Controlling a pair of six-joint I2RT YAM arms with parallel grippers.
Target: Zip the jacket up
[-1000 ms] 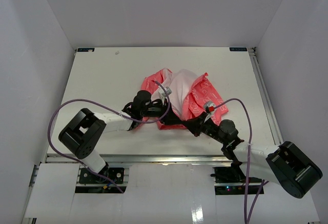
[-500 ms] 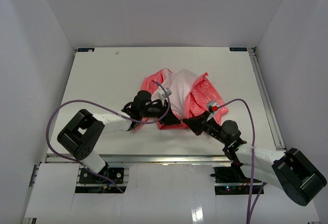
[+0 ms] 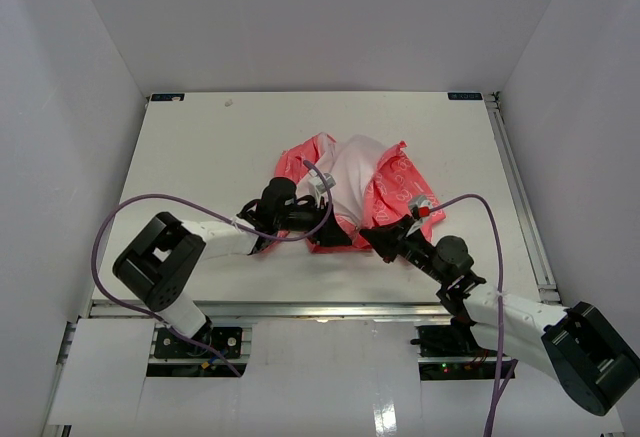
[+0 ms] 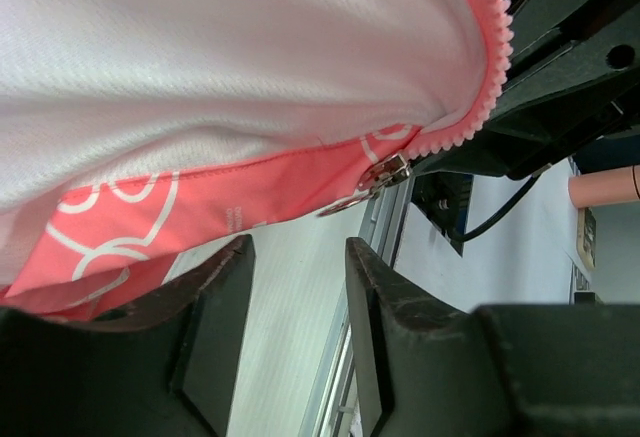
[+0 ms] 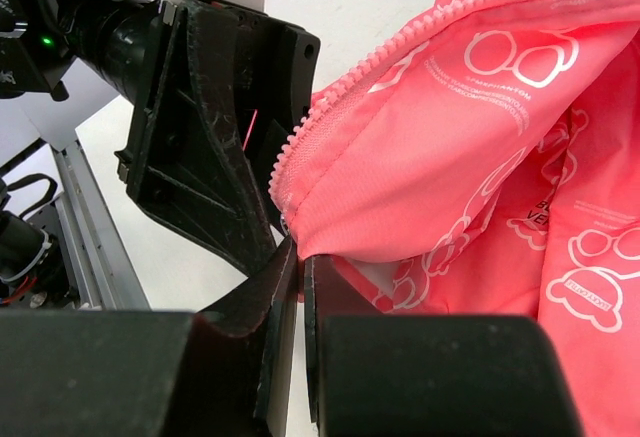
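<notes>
Top: jacket (image 3: 350, 182) lies mid-table (image 3: 200, 147), front open, white lining up. Both arms meet at its near hem, left gripper (image 3: 335, 234) and right gripper (image 3: 378, 240) close together.

Left wrist: left gripper (image 4: 297, 257) is partly open with nothing between the tips. Bare table shows through the gap. The hem sits just above the fingers. The slider (image 4: 385, 172) hangs at the bottom end of a teeth (image 4: 487, 67) row, pull tab dangling, lining (image 4: 200, 57) behind it.

Right wrist: right gripper (image 5: 298, 257) is all but closed and pinches the bottom corner of a pink panel, right where its zip edge (image 5: 400, 57) ends. Can't tell if that's the slider's row or the mating one.

Step, as I read it: get the zip's bottom ends together and seated before any pull.
- Right: keep the pinch low on the corner, edge taut and flat, no twist.
- Left: close on the hem just under the slider, not on the tab, so the slider can't swing.
- Feed the pin end straight down the slider mouth. Thin fabric will likely buckle if pushed from far back.
- Risk: lining caught in the slider.
</notes>
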